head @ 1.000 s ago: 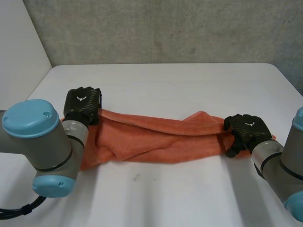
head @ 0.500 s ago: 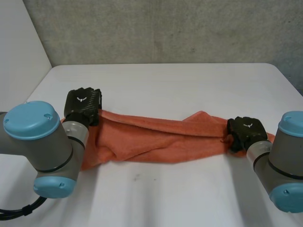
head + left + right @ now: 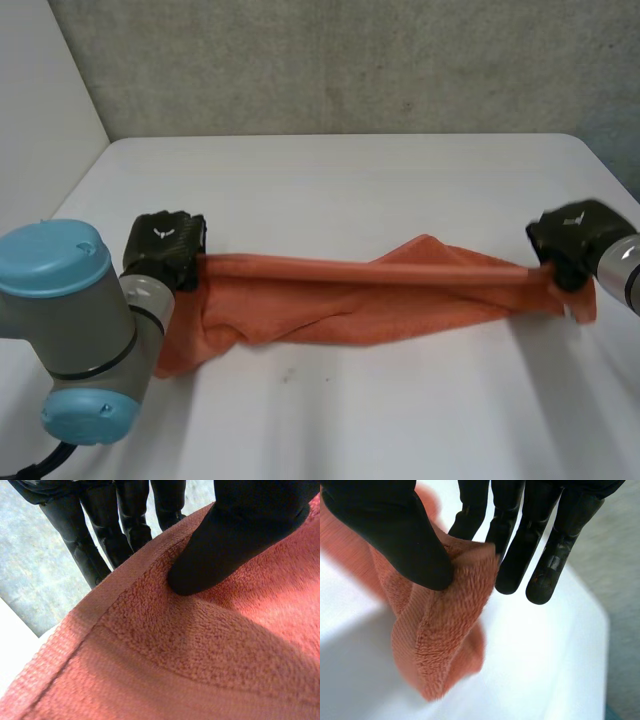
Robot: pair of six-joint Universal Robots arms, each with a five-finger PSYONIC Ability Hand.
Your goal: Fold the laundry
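Orange terry towel (image 3: 340, 300), long and rumpled, stretches between the two black hands above the white table (image 3: 350, 420). Nearest the head camera, the left arm (image 3: 70, 320), with its grey joint and light-blue cap, leads up to the left hand (image 3: 162, 248), which sits at one end of the towel. In that hand's wrist view the thumb (image 3: 225, 545) presses into the looped pile just inside the flat woven hem, and the fingers (image 3: 95, 535) stand straight on the other side of the hem, so the left hand pinches the towel's edge between thumb and fingers. From this grip the upper hem runs as a taut, rolled line to the right hand (image 3: 570, 235) at the opposite end. The rest of the cloth sags in loose folds on the near side of that line and bunches most heavily beside the left hand. In its own wrist view the right hand clamps a gathered corner of the towel between the thumb (image 3: 395, 535) and the nearest of its straight fingers (image 3: 520, 545). A short tail of cloth droops under the thumb, above the tabletop. The right arm (image 3: 622, 272) comes in just behind that hand. Beyond both hands the table runs on to its far edge, and behind that stands a rough grey wall (image 3: 350, 60).
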